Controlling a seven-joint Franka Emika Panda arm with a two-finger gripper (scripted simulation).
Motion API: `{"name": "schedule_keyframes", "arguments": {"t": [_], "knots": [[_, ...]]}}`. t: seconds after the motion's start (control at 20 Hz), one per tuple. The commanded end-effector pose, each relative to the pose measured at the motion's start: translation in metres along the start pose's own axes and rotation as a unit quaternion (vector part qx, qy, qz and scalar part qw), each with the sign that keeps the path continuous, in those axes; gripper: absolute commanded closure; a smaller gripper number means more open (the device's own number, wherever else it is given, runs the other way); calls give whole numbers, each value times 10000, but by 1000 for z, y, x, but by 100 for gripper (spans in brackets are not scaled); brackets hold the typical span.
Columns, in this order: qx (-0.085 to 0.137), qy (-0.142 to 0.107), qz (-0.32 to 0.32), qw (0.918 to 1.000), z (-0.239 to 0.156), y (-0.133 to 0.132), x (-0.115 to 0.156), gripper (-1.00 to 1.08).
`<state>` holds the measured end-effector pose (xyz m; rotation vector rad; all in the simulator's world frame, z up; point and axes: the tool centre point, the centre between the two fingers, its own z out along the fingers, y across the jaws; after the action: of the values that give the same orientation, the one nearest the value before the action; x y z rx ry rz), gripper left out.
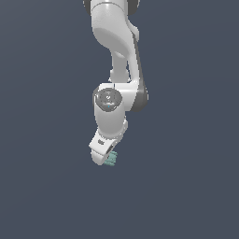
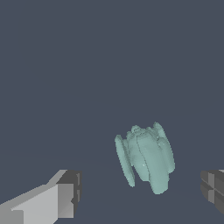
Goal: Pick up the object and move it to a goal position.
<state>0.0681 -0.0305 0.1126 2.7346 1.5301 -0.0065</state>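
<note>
Hovering my gripper with jaws wide apart | the object is lying between my fingers, touching neither | I am centering and lowering before I am closing, I judge.

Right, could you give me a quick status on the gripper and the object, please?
Gripper open, fingers apart. Teal object between them, untouched, not yet grasped. Nothing seen in the way.

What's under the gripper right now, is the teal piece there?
Yes: the teal piece sits between the open fingers, touching neither in the wrist view. In the exterior view the gripper covers only part of it, with much of it showing to the right.
</note>
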Motion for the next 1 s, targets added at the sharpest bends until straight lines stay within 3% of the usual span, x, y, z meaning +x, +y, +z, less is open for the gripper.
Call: {"name": "schedule_keyframes", "arguments": {"t": [0.0,0.45,0.95], "knots": [[5,5,-326,9995,4,5,-1,-92],[16,27,-1211,9926,17,19,-5,-92],[18,41,-1585,9874,22,24,-7,-92]]}}
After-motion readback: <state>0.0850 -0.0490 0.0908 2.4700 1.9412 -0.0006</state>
